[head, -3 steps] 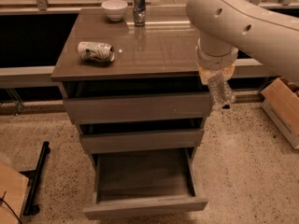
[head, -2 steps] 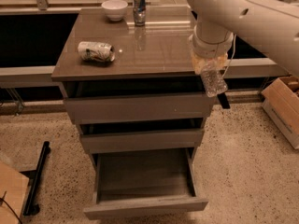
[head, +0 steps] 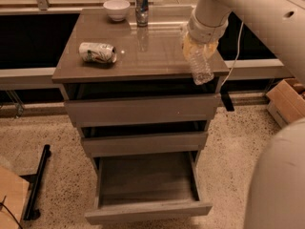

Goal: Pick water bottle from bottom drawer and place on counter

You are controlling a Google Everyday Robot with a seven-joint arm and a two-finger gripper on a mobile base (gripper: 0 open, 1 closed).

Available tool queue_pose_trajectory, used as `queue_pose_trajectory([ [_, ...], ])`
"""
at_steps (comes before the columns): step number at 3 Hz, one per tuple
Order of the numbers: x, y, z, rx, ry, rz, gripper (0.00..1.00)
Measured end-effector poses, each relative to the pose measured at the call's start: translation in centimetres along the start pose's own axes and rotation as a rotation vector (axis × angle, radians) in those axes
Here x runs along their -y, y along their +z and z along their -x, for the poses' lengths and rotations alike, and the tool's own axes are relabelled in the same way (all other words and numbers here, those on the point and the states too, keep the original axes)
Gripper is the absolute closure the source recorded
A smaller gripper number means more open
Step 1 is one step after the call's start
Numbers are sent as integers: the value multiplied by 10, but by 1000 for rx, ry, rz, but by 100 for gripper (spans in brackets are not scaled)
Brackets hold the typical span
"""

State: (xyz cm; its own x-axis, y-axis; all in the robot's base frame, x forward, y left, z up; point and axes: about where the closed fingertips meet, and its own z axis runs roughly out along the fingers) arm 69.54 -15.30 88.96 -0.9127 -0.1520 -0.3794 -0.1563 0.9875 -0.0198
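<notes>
The gripper [head: 196, 46], clenched on the water bottle [head: 200, 68], has swung inward. We now see the bottle hanging over the counter's [head: 143, 56] right front corner, with the bottom drawer [head: 143, 182] open and empty below — we judge placement comes next.

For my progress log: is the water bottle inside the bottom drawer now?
No, the water bottle hangs in the gripper above the right edge of the counter, outside the open bottom drawer.
</notes>
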Motion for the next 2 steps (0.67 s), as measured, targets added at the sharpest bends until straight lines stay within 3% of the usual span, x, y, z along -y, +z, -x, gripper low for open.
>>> queue_pose_trajectory([
  [1,-11,15,26,1,1,83,100],
  [2,-23,34,45,-15,3,146,82],
])
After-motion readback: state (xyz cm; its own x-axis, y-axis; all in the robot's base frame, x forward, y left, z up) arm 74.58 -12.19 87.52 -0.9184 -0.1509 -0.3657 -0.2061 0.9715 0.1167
